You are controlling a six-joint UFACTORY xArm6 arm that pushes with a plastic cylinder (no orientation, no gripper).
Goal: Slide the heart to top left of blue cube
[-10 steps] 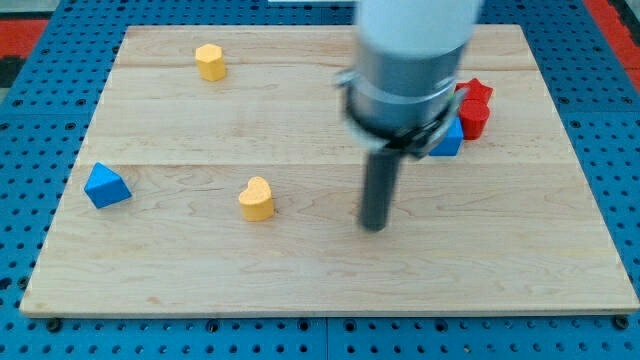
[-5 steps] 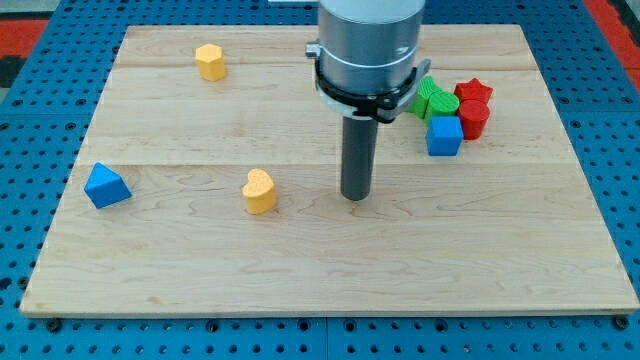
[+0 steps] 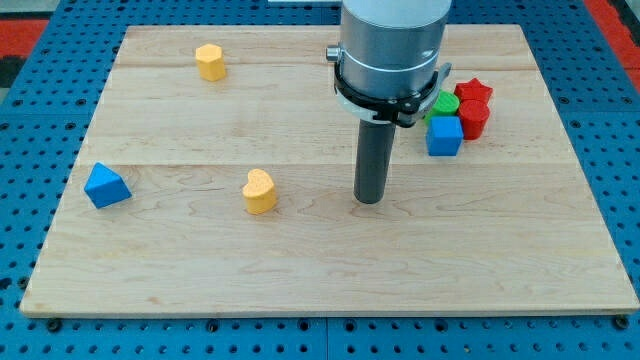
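Now | wooden board (image 3: 300,270) on blue pegboard (image 3: 30,200) | my tip (image 3: 370,199) right of yellow heart (image 3: 258,191), apart

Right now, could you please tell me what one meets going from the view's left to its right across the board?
Blue triangular block → yellow block → yellow heart → my tip → blue cube → red blocks. The green block overlaps the cube's position, so I leave it out.

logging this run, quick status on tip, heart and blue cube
My tip on bare board, touching nothing. Yellow heart to its left, apart. Blue cube up right, beside red blocks. Nothing between heart and cube but my tip.
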